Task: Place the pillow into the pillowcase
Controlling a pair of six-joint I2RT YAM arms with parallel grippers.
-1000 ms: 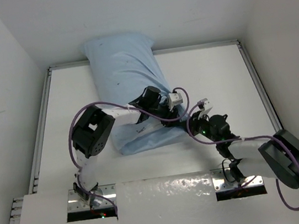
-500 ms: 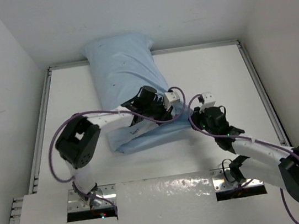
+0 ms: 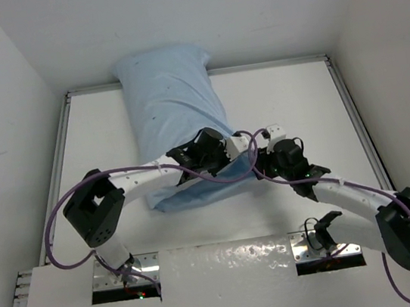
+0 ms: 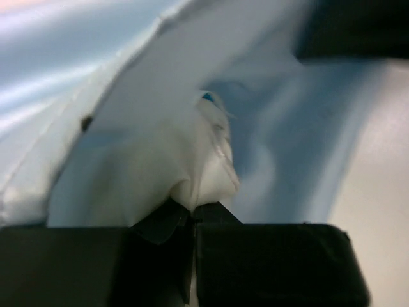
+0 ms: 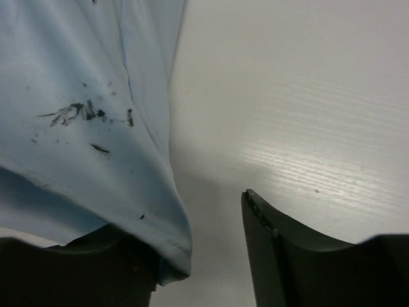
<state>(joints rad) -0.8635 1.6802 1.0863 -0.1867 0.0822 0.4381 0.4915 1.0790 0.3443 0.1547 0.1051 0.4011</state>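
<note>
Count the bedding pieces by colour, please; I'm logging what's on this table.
Light blue: 1, the pillowcase
White: 1, the pillow, seen only in the left wrist view
Total: 2

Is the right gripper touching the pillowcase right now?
Touching. In the right wrist view the pillowcase drapes its hem over one of the right gripper fingers, hiding its tip. The other finger stands clear of the cloth, over the table.
</note>
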